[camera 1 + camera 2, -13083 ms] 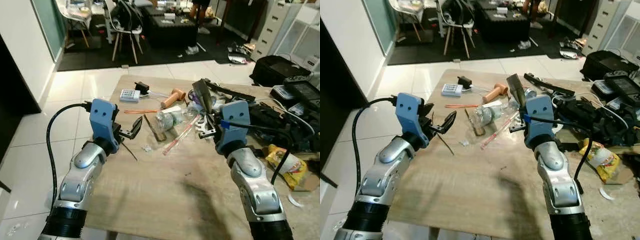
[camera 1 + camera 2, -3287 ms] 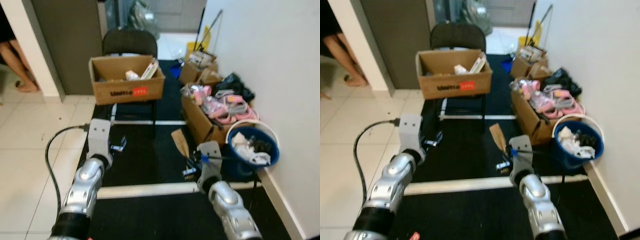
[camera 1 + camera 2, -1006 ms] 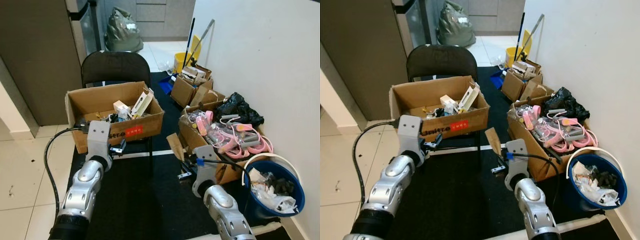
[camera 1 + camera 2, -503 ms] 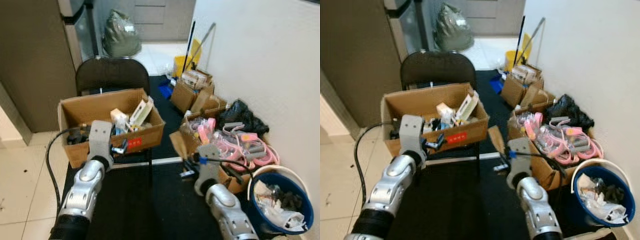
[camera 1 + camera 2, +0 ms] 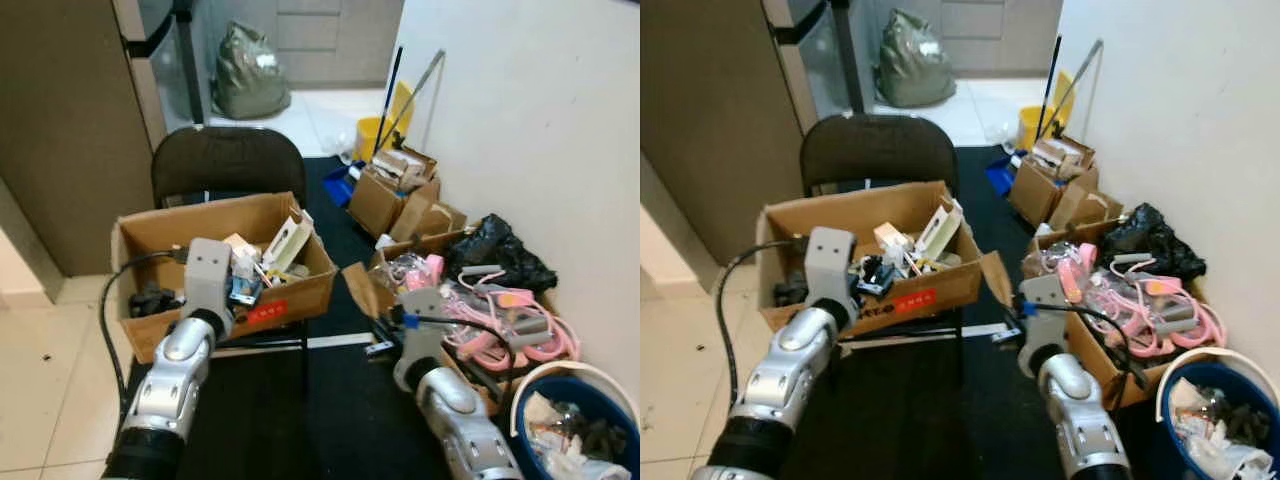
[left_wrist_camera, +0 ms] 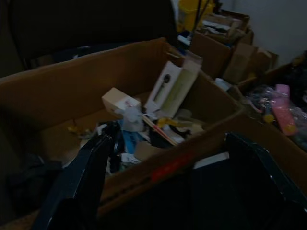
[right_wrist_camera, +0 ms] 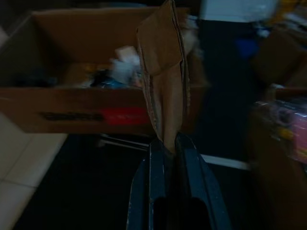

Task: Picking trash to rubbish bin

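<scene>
cardboard scrap (image 7: 165, 81) pinched in right tool (image 7: 169, 143), left tool (image 6: 163, 167) spread empty, one blue bin (image 5: 590, 425).

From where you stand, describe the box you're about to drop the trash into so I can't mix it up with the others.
On the seat of the black folding chair sits an open cardboard box, with your left gripper open before it. Unlike the boxes along the wall, it carries a red label on its front.

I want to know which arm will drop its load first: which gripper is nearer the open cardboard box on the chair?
Left. The left gripper is up against the cardboard box's front wall, fingers spread. The right gripper, pinching a cardboard scrap, is off beyond the box's corner.
</scene>
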You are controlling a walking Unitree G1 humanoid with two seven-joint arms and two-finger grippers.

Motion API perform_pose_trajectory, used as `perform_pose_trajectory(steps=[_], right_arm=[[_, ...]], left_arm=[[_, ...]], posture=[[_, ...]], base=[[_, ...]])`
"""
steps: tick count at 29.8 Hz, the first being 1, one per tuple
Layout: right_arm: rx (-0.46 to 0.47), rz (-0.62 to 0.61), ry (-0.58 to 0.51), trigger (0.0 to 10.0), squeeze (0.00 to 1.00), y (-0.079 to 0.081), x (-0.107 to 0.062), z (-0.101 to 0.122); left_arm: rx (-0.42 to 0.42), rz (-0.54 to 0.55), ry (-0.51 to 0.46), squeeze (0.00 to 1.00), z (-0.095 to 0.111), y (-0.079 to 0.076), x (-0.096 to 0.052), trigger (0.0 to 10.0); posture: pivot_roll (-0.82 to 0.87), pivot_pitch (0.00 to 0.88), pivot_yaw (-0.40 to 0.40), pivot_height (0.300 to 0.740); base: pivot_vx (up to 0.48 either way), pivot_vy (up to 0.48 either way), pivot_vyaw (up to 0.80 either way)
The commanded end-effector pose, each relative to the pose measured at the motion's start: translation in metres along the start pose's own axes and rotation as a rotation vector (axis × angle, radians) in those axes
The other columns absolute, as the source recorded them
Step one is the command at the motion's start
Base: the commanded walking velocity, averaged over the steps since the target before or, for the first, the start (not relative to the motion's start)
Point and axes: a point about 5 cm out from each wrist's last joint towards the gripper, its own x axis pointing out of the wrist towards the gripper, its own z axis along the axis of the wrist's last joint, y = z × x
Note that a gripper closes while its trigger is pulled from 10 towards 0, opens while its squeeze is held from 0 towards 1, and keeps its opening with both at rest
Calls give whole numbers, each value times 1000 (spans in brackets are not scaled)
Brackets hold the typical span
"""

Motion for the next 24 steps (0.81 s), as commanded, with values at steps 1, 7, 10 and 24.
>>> perform_pose_trajectory(steps=[1,7,10,24], right_arm=[[-10,-8,8,10000,0,-5,-2,1],[20,-13,10,10000,0,-3,-1,-1],[25,-20,5,10000,0,-4,-1,-1],[16,8,8,10000,0,-1,1,-1]], left_arm=[[11,-10,6,0,0,-2,-1,10000],[13,-3,9,0,0,1,-2,10000],[18,-8,7,0,0,1,-3,10000],[18,-17,14,0,-3,-1,-5,10000]], posture=[[-51,90,-18,740],[-49,88,-17,740],[-44,83,-21,740],[-40,64,-28,740]], base=[[364,0,0],[364,0,358],[364,0,0],[363,0,0]])
